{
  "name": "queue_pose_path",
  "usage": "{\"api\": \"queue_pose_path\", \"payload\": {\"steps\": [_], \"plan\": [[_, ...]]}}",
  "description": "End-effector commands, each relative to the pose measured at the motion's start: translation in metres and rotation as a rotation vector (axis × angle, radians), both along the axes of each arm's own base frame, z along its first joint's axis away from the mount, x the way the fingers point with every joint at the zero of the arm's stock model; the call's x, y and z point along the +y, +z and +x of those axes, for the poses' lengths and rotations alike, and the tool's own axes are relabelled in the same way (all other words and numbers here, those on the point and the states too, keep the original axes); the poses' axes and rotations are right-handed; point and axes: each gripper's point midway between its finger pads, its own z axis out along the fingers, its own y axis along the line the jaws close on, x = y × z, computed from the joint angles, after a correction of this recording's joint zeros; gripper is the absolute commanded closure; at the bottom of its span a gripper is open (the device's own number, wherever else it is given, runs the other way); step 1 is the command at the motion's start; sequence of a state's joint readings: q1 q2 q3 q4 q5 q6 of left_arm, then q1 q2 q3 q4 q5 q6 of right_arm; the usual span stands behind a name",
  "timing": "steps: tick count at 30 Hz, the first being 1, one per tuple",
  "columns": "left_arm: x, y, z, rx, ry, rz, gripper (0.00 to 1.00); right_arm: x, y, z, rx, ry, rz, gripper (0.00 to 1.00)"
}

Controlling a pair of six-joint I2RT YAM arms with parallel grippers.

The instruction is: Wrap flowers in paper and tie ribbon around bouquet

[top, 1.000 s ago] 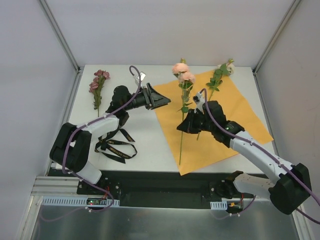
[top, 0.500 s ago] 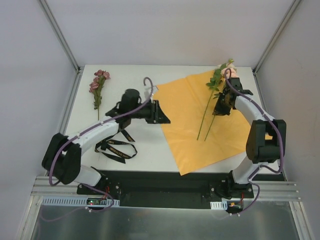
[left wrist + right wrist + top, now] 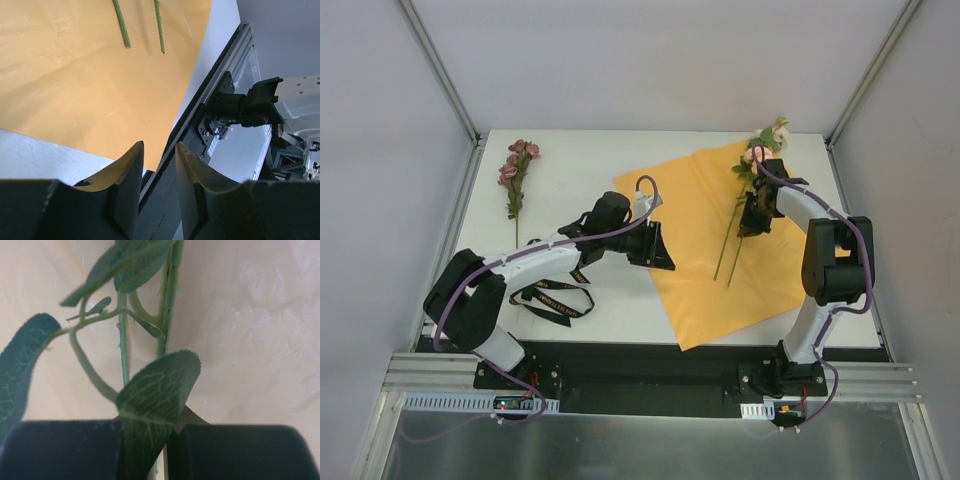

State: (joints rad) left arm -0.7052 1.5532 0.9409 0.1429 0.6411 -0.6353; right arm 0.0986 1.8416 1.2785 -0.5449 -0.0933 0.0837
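Broadly, the paper (image 3: 710,290) covered the tabletop's right half. My left gripper (image 3: 658,248) hovered at its left edge, jaws narrowly apart, empty; my right gripper (image 3: 756,215) pinched the flowers (image 3: 752,160) toward the far right corner. Best, I judged, to lay them diagonally, blooms overhanging the paper. My right wrist view showed them clamped between my fingers (image 3: 65,450); only overhead showed the ribbon (image 3: 552,295).

Glossy orange paper (image 3: 695,215), matt table (image 3: 570,170)

right tool (image 3: 145,442): closed on leafy stem of flowers (image 3: 167,305) | backdrop: paper (image 3: 250,340)
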Motion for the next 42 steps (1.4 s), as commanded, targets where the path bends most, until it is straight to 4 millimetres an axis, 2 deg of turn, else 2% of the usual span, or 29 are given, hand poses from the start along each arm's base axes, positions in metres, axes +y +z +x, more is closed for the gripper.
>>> {"api": "queue_pose_path", "payload": {"steps": [1,6,7,9,10,11,12,13,14,15,17,18,20,21,22,23,24,25,26,27,28,29,30,31,33,34,36,37,42], "plan": [[0.001,0.033,0.01,-0.125,0.009,-0.042,0.69,0.004,0.004,0.021,-0.039,0.019,-0.006,0.99],[0.024,0.038,0.014,-0.144,0.052,-0.027,0.67,0.005,0.001,0.028,-0.037,0.023,-0.013,0.96],[0.036,0.037,0.022,-0.133,0.084,-0.026,0.67,0.006,-0.001,0.031,-0.035,0.028,-0.015,0.96],[0.05,0.048,0.021,-0.127,0.088,-0.06,0.67,0.003,-0.003,0.031,-0.015,0.03,-0.028,0.94],[0.068,0.047,0.032,-0.114,0.141,-0.06,0.66,0.004,0.0,0.035,-0.02,0.031,-0.029,0.93],[0.078,0.056,0.033,-0.136,0.161,-0.072,0.65,0.004,-0.002,0.035,-0.013,0.029,-0.029,0.92],[0.091,0.053,0.036,-0.117,0.195,-0.05,0.62,0.003,-0.001,0.035,-0.012,0.028,-0.032,0.89],[0.111,0.052,0.046,-0.14,0.246,-0.022,0.59,0.004,0.001,0.037,-0.018,0.03,-0.032,0.86],[0.125,0.057,0.049,-0.165,0.283,0.001,0.56,0.004,0.003,0.038,-0.023,0.03,-0.031,0.82],[0.14,0.049,0.047,-0.138,0.314,0.051,0.5,0.005,0.005,0.039,-0.032,0.037,-0.026,0.75],[0.179,0.049,0.067,-0.201,0.43,0.148,0.45,0.009,0.013,0.046,-0.047,0.053,-0.009,0.66],[0.194,0.046,0.073,-0.21,0.476,0.194,0.41,0.009,0.013,0.043,-0.02,0.056,-0.011,0.6],[0.24,0.038,0.09,-0.196,0.616,0.325,0.34,0.007,0.022,0.04,-0.008,0.056,-0.018,0.54],[0.256,0.033,0.096,-0.202,0.649,0.382,0.3,0.005,0.033,0.038,-0.032,0.051,-0.029,0.52],[0.277,0.034,0.104,-0.204,0.712,0.462,0.27,0.004,0.038,0.034,-0.038,0.048,-0.031,0.5],[0.301,0.021,0.112,-0.171,0.764,0.538,0.27,0.004,0.039,0.024,-0.037,0.05,-0.032,0.47],[0.313,0.016,0.116,-0.174,0.771,0.602,0.26,0.006,0.044,0.019,-0.051,0.055,-0.02,0.46],[0.331,0.017,0.123,-0.168,0.805,0.651,0.25,0.009,0.064,0.012,-0.103,0.059,-0.004,0.46],[0.352,-0.001,0.129,-0.117,0.839,0.74,0.24,0.016,0.071,0.009,-0.134,0.08,0.014,0.45],[0.369,-0.007,0.131,-0.076,0.865,0.77,0.24,0.024,0.067,-0.007,-0.118,0.105,0.043,0.44],[0.38,-0.013,0.142,-0.043,0.862,0.792,0.24,0.03,0.087,-0.015,-0.176,0.127,0.061,0.44],[0.387,-0.018,0.146,-0.02,0.858,0.801,0.24,0.043,0.091,-0.023,-0.198,0.167,0.077,0.44],[0.4,-0.015,0.157,-0.023,0.881,0.812,0.24,0.05,0.085,-0.039,-0.183,0.19,0.096,0.43],[0.408,-0.035,0.162,0.039,0.874,0.835,0.25,0.056,0.097,-0.047,-0.222,0.212,0.116,0.43],[0.411,-0.032,0.18,0.048,0.857,0.813,0.33,0.079,0.092,-0.072,-0.197,0.27,0.218,0.43],[0.41,-0.049,0.184,0.084,0.825,0.817,0.36,0.086,0.092,-0.08,-0.189,0.285,0.259,0.43],[0.41,-0.055,0.196,0.089,0.799,0.809,0.39,0.097,0.102,-0.096,-0.203,0.321,0.327,0.43],[0.412,-0.071,0.197,0.122,0.779,0.822,0.41,0.096,0.097,-0.105,-0.193,0.325,0.33,0.43],[0.413,-0.091,0.205,0.138,0.731,0.831,0.57,0.091,0.107,-0.122,-0.211,0.388,0.317,0.42]]}}
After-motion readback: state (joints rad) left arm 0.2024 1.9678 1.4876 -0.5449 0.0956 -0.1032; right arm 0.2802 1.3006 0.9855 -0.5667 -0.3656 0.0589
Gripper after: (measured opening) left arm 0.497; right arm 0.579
